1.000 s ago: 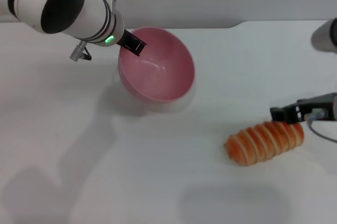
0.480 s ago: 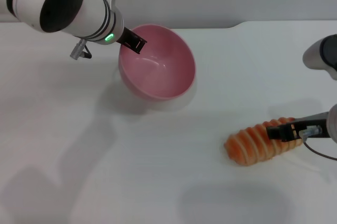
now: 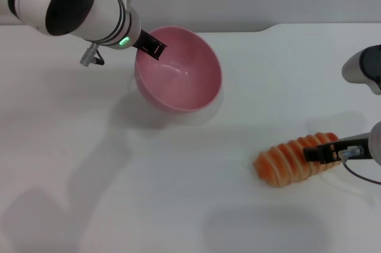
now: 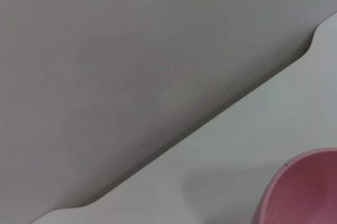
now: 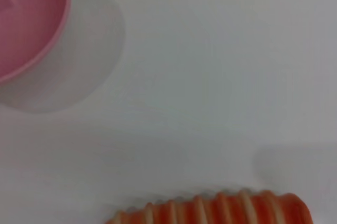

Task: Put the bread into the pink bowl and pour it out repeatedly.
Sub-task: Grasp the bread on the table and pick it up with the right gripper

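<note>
The pink bowl is tilted at the back centre of the white table, its opening facing forward, and nothing lies in it. My left gripper is shut on its upper-left rim. A part of the bowl's edge shows in the left wrist view. The bread, orange-brown with pale stripes, lies on the table at the front right. My right gripper is down at the loaf's right end, its dark tip across it. The right wrist view shows the bread and the bowl.
The white table has a back edge with a step at the upper right. The grey wall lies behind it. The left arm's large white joint hangs over the back left.
My right gripper has come down from behind the bread onto its right end. The loaf has not moved. The bowl in my left gripper has barely moved.
</note>
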